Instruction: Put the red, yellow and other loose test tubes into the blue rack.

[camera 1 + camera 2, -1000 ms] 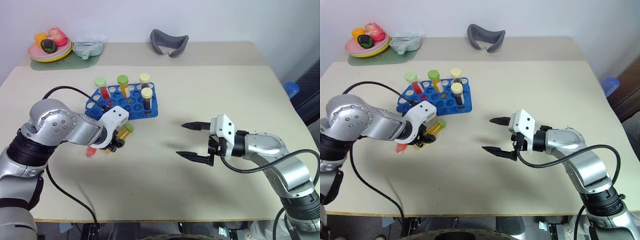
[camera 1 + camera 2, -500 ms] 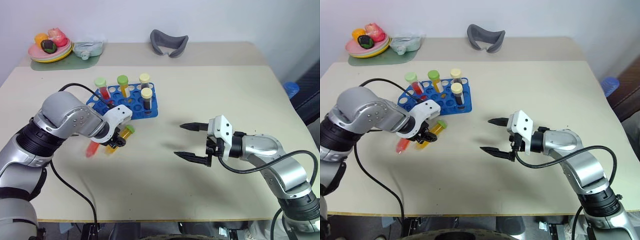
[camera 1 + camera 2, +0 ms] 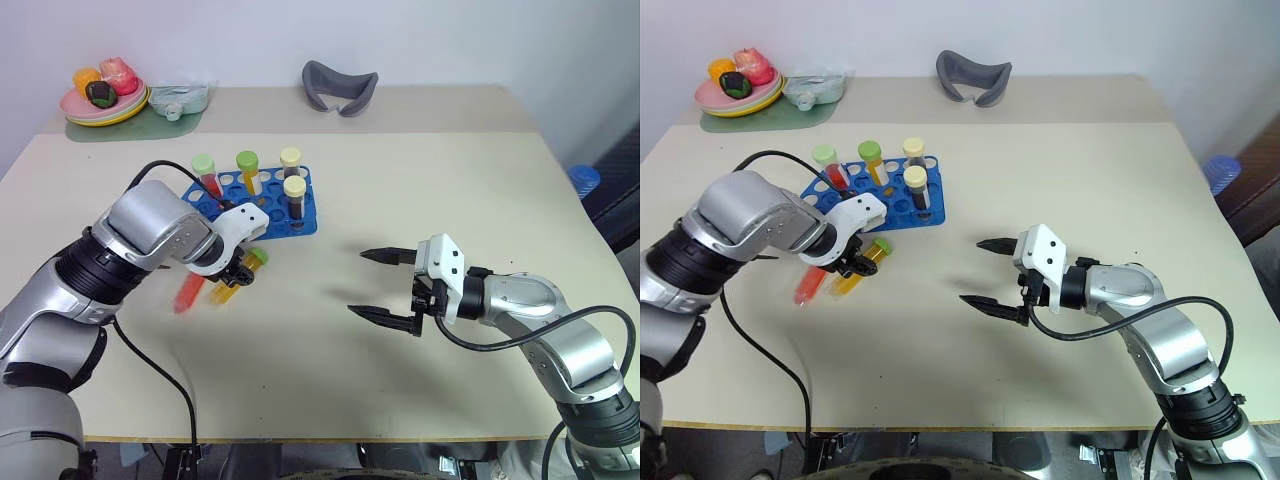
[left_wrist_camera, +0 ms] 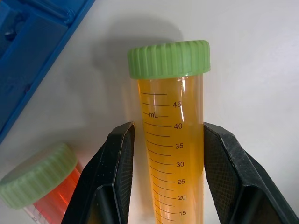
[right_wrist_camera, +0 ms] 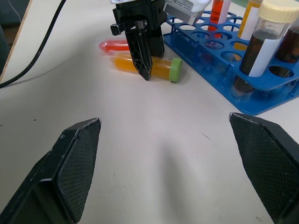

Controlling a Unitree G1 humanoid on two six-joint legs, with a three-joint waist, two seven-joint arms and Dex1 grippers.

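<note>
A yellow test tube (image 4: 170,140) with a green cap lies on the table just in front of the blue rack (image 3: 305,215). My left gripper (image 3: 235,278) points down over it, its fingers (image 4: 119,168) on both sides of the tube but not yet closed on it. A red test tube (image 3: 188,293) with a light-green cap lies right beside it, untouched. The rack holds several upright capped tubes. My right gripper (image 3: 356,282) hovers wide open over the bare table right of the rack, holding nothing.
A grey curved object (image 3: 339,85) lies at the table's far edge. A plate of toy food (image 3: 100,95) sits on a pale green tray (image 3: 130,125) at the far left corner. A blue object (image 3: 583,178) shows off the table's right side.
My left wrist has rolled and the gripper has edged toward the rack, its fingers narrowing onto the yellow tube. Both loose tubes lie where they were. The right arm has not moved.
</note>
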